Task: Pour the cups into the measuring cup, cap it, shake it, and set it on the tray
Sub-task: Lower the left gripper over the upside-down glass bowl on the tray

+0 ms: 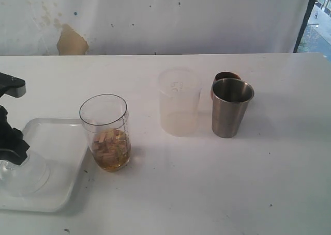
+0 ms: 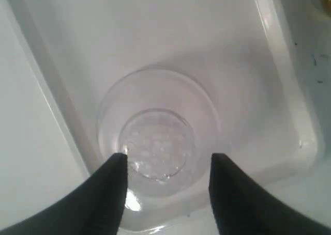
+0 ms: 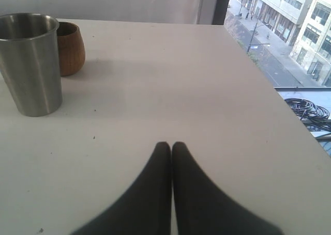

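Though glossy and clear, domed lid (image 2: 156, 144) on smooth white tray (image 2: 155, 28).

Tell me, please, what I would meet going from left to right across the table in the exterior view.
The tray, the measuring cup, the frosted tumbler, the steel cup.

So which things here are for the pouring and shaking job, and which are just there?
For the job: clear graduated plastic measuring cup, frosted plastic tumbler, tapered steel cup, small round brown wooden cup, clear domed plastic lid, flat white tray.
Just there: brown-stained white wall, window at the right edge.
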`<state>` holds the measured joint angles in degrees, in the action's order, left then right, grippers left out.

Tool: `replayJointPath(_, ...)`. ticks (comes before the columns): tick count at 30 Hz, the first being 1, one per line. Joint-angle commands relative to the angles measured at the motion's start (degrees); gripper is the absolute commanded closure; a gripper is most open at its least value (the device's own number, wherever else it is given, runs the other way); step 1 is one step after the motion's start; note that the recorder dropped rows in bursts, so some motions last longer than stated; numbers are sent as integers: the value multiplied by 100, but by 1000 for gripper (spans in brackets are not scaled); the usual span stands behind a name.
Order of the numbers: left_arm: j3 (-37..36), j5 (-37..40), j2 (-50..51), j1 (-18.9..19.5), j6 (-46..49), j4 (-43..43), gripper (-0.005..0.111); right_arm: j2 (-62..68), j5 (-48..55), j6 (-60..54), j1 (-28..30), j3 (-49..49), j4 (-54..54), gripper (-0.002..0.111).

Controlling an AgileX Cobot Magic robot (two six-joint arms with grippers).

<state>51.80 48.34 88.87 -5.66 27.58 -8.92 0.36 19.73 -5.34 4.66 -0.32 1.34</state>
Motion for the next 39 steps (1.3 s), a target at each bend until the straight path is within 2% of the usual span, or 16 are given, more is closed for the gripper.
replayJointPath(1,-203,-472,53,-31,81,0,59,-36,-26,1,44,32,11,108)
replayJointPath(6,-147,-541,42,-31,92,0,57,-36,-26,1,44,32,11,108)
replayJointPath(12,156,-367,42,-31,81,0,35,-36,-26,1,44,32,11,108)
replayJointPath(24,149,-518,53,-31,49,43,34,-36,-26,1,44,32,11,108)
replayJointPath(33,-117,-867,179,-31,27,43,34,-36,-26,1,44,32,11,108)
replayJointPath(39,-117,-966,251,-31,-199,22,40,-36,-26,1,44,32,11,108)
